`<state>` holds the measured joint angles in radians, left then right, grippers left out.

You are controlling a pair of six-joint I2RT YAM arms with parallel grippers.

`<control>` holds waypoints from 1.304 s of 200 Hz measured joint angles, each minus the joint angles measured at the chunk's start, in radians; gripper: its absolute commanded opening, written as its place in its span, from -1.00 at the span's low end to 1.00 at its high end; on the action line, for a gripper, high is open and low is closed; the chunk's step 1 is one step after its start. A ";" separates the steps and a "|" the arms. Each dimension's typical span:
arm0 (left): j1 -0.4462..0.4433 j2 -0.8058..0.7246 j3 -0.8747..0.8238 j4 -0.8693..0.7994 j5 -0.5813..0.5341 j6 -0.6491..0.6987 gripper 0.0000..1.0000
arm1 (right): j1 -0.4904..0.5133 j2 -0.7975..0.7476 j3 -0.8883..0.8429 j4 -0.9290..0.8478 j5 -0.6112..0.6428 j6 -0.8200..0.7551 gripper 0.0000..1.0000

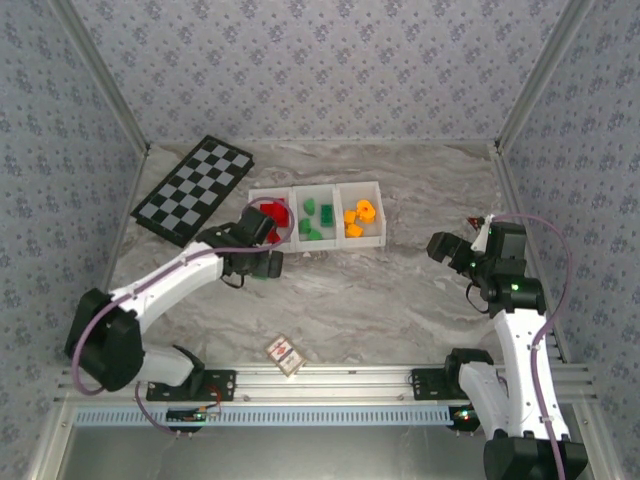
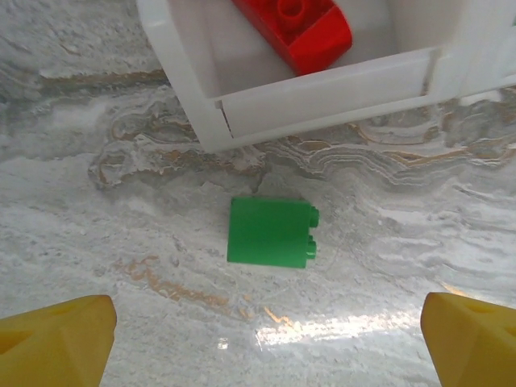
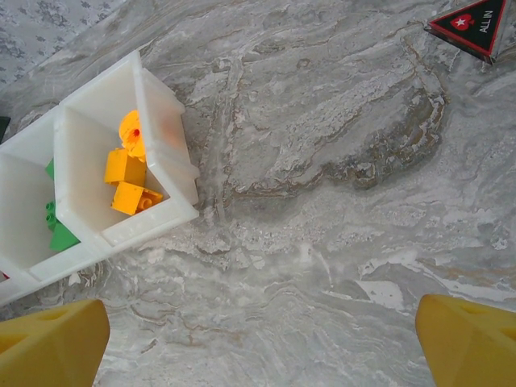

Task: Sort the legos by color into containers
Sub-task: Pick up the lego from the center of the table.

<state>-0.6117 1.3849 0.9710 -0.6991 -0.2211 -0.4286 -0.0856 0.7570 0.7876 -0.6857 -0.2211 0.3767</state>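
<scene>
At the far left a black-and-grey checkerboard lies at an angle on the marble-patterned table. The left arm reaches in from its base toward the tray, and the left gripper hangs over the table with its yellow fingers spread wide, nothing between them. Beneath it, in the left wrist view, one green brick lies on its side on the bare table, studs pointing right. It sits just outside the near wall of the tray's left compartment, close to it but not touching, and clear of both fingers.

The white tray lies across the middle of the table with three compartments in a row. The left one holds the red legos, the middle one the green legos, the right one the orange-yellow legos. Nearer the arms' bases a small white card with a red mark lies flat on the table, well apart from the tray.

Over on the right, the right gripper hovers above open table, well away from the tray, its fingers spread just as wide and holding nothing. Beyond it, near the right wall, rests a small black-and-red triangle with a star on it.
</scene>
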 measured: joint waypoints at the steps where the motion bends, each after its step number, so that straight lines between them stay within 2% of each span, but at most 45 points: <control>1: 0.001 0.002 0.000 0.000 0.001 0.001 0.85 | 0.000 0.000 0.000 0.000 0.000 0.000 0.99; 55: 0.075 0.140 -0.044 0.089 0.070 0.021 0.68 | 0.000 0.006 0.000 0.001 0.000 0.000 0.99; 138: 0.107 0.280 -0.042 0.193 0.130 0.071 0.39 | 0.000 0.013 -0.001 0.001 0.000 0.001 0.99; 261: 0.119 0.295 -0.009 0.194 0.144 0.050 -0.38 | -0.002 0.038 -0.002 0.012 0.001 0.001 0.99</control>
<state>-0.4927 1.6802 0.9623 -0.5049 -0.0772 -0.3790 -0.0875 0.7948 0.7860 -0.6735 -0.2203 0.3775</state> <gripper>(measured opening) 0.449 0.996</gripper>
